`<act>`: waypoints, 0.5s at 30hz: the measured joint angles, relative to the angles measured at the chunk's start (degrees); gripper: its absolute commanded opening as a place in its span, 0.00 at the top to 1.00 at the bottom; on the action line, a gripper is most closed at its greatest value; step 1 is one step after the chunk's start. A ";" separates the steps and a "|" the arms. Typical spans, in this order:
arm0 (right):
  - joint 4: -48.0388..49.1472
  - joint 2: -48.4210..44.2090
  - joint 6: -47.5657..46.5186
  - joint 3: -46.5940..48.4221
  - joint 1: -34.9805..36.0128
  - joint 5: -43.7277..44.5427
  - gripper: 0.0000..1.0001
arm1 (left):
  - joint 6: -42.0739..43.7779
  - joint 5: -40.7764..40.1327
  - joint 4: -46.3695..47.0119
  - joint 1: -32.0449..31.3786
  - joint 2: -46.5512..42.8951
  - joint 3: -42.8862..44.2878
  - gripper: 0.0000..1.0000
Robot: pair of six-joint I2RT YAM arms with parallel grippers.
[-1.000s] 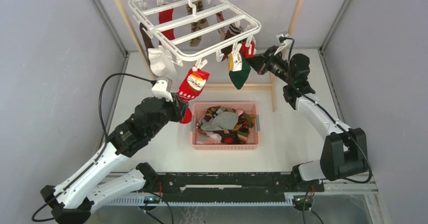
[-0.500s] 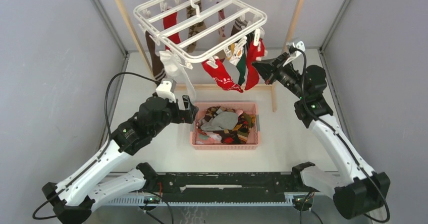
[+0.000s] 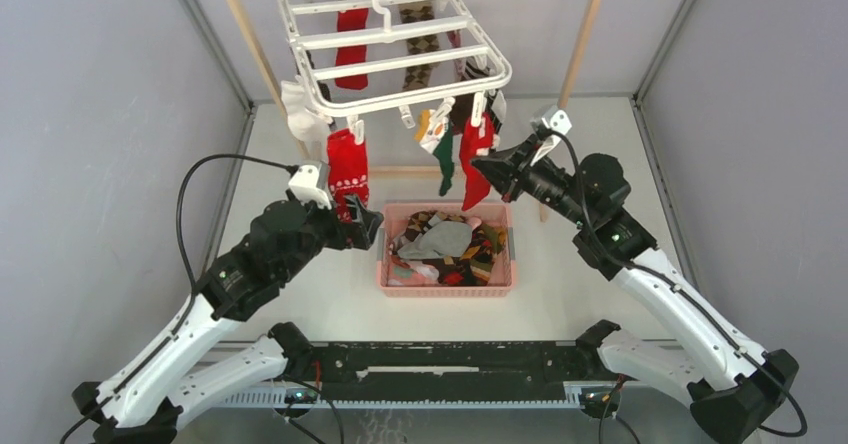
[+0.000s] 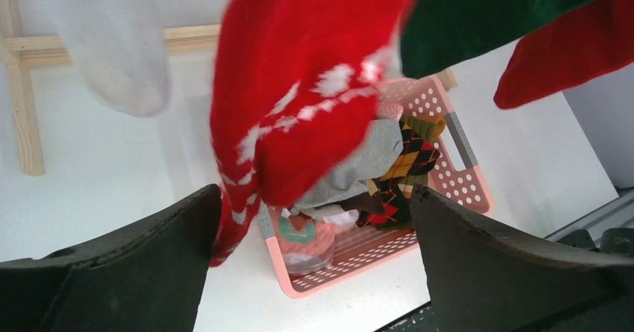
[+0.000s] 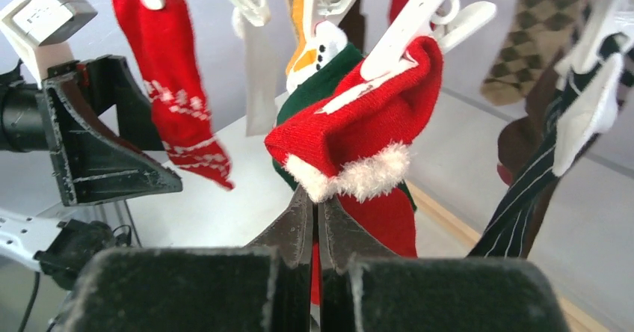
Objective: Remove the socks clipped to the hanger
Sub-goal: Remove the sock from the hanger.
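Left pincer (image 4: 314,194) has sprung apart; right wrist view shows right pincer (image 5: 315,220) clamped on red sock (image 5: 359,130).

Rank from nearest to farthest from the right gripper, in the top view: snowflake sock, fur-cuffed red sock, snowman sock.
1. fur-cuffed red sock, at the right gripper itself.
2. snowman sock, just left.
3. snowflake sock, farthest left.

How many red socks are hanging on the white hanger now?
3: the back-left red sock, the front-left red sock and the front-right red sock. More may hide behind other socks.
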 measured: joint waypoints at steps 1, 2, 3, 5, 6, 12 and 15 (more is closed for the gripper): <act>-0.15 0.09 -0.20 0.00 1.18 0.44 1.00 | 0.00 0.00 -0.22 -0.04 -0.37 0.00 0.00; -0.22 0.31 -0.48 0.02 2.75 1.07 1.00 | -0.02 0.11 -0.39 -0.07 -0.81 0.00 0.00; -0.22 0.63 -0.68 0.04 4.02 1.31 1.00 | -0.02 0.20 -0.46 -0.09 -1.20 0.00 0.00; -0.31 1.84 -1.20 0.55 6.54 1.99 1.00 | -0.02 0.81 -0.59 -0.20 -2.23 0.00 0.00; -0.31 2.91 -1.40 1.05 7.85 2.34 1.00 | -0.02 1.05 -0.59 -0.28 -2.64 0.00 0.00; -0.22 10.25 -1.75 5.09 13.53 3.41 1.00 | 0.00 2.80 -0.20 -1.57 -6.14 0.00 0.00; 0.20 13.22 -1.66 7.10 15.04 3.06 1.00 | 0.00 4.35 1.49 -2.23 -7.43 -0.11 0.00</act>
